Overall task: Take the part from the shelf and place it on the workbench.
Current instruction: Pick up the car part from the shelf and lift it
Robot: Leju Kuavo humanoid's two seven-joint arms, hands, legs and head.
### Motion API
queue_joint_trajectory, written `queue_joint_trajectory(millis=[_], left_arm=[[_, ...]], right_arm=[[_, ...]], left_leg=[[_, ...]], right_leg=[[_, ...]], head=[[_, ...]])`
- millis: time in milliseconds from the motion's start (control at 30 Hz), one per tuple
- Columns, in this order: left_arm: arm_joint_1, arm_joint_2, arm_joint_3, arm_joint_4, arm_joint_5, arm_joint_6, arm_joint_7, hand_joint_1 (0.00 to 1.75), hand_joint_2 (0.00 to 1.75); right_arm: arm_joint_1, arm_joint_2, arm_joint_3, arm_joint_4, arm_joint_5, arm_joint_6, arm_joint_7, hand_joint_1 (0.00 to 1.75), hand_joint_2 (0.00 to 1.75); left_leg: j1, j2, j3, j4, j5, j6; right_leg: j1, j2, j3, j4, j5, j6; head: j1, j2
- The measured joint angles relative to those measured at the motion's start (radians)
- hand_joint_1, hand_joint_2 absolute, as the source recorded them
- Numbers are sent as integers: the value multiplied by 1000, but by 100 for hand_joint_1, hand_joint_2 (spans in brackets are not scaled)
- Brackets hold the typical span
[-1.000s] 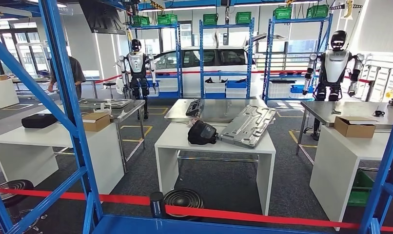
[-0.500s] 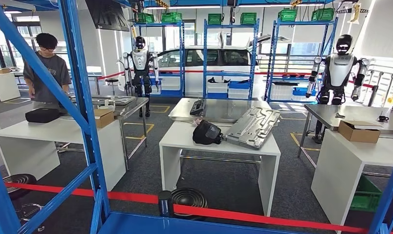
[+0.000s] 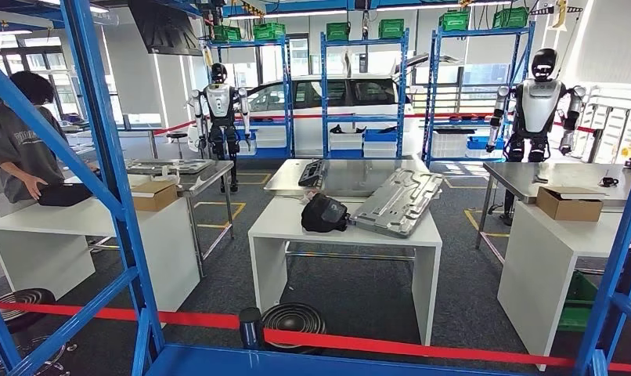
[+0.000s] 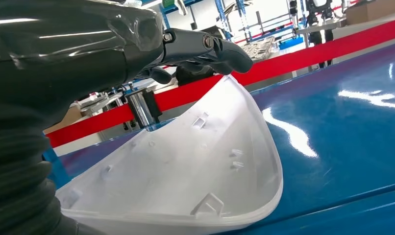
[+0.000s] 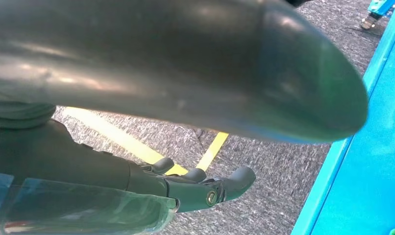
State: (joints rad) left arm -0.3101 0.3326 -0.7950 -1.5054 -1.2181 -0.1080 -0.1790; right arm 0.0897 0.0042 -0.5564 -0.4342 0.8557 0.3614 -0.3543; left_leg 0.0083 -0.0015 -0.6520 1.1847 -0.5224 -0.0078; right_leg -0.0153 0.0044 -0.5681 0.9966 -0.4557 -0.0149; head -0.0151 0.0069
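Both hands differ: left hand is over the white part (on the blue shelf); right hand hangs released.

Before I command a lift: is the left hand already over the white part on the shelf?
Yes, in the left wrist view the left hand has its dark fingers over the top edge of the white plastic part, which lies on the blue shelf.

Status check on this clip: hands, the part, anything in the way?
Left hand reaching over the white plastic part, fingers at its far edge, grip unconfirmed. Part on the blue shelf. Right hand empty, fingers apart. Red barrier tape stretched before the white workbench.
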Motion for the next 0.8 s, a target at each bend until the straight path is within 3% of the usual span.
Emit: queue_joint_trajectory(millis=[67, 100, 233, 300, 367, 400, 433, 467, 533, 567, 633, 733, 800], left_arm=[[-1, 0, 2, -1, 3, -1, 2, 0, 175], [-1, 0, 4, -1, 5, -2, 3, 0, 175], [0, 3, 11, -4, 8, -5, 8, 0, 175], [0, 2, 11, -6, 9, -7, 9, 0, 175], [2, 1, 11, -6, 11, -12, 11, 0, 175], [4, 0, 10, -6, 11, -18, 15, 0, 175], [6, -1, 10, -5, 12, -26, 21, 0, 175], [8, -1, 11, -4, 12, -33, 30, 0, 175], [12, -2, 15, -3, 13, -45, 48, 0, 175], [14, -2, 19, -3, 13, -48, 54, 0, 175], [20, -1, 28, -3, 14, -51, 62, 0, 175], [32, 0, 39, -3, 14, -51, 68, 0, 175], [36, 1, 45, -3, 14, -51, 69, 0, 175]], right_arm=[[1, 4, 3, -6, -2, 3, 4, 0, 0], [1, 6, 4, -11, -3, 5, 7, 0, 0], [5, 10, 9, -29, -8, 14, 17, 0, 0], [6, 10, 12, -35, -11, 17, 18, 0, 0], [7, 9, 14, -37, -13, 18, 19, 0, 0], [8, 8, 14, -38, -15, 18, 19, 0, 0], [9, 8, 15, -38, -18, 18, 19, 0, 0], [10, 8, 16, -38, -20, 17, 19, 0, 0], [9, 5, 20, -38, -25, 15, 18, 0, 0], [8, 4, 23, -37, -27, 13, 17, 0, 0], [6, 1, 29, -37, -32, 10, 16, 0, 0], [5, 0, 35, -37, -37, 8, 15, 0, 0], [3, 0, 38, -37, -39, 8, 15, 0, 0]], left_leg=[[-6, 2, 69, -137, 48, 16], [-10, 3, 87, -174, 56, 22], [-12, 5, 100, -206, 67, 33], [-7, 6, 108, -222, 79, 40], [-8, 6, 106, -224, 83, 42], [-8, 6, 105, -224, 83, 42], [-8, 5, 105, -224, 82, 42], [-8, 5, 105, -223, 82, 41], [-7, 3, 106, -216, 78, 35], [-9, 2, 104, -210, 74, 30], [-13, 1, 98, -200, 69, 20], [-10, 1, 92, -192, 62, 8], [-5, 1, 62, -129, 21, -2]], right_leg=[[3, 1, 1, 0, 0, 2], [4, 2, -1, 0, 1, 4], [5, -1, -7, 2, 0, 21], [4, -2, -40, 71, -37, 22], [3, -2, -106, 209, -94, 21], [2, -2, -133, 264, -110, 24], [1, -2, -143, 286, -112, 30], [-1, -2, -133, 265, -97, 38], [-7, -4, -65, 126, -42, 54], [-8, -4, -32, 61, -20, 54], [-6, -4, -2, 1, -4, 39], [-6, -3, -2, 0, 0, 16], [-10, -3, -2, -2, 3, 5]], head=[[0, 0], [0, 0], [0, 0], [2, 0], [4, 0], [4, 0], [5, 0], [5, 0], [7, 0], [7, 0], [7, 0], [5, 0], [3, 0]])
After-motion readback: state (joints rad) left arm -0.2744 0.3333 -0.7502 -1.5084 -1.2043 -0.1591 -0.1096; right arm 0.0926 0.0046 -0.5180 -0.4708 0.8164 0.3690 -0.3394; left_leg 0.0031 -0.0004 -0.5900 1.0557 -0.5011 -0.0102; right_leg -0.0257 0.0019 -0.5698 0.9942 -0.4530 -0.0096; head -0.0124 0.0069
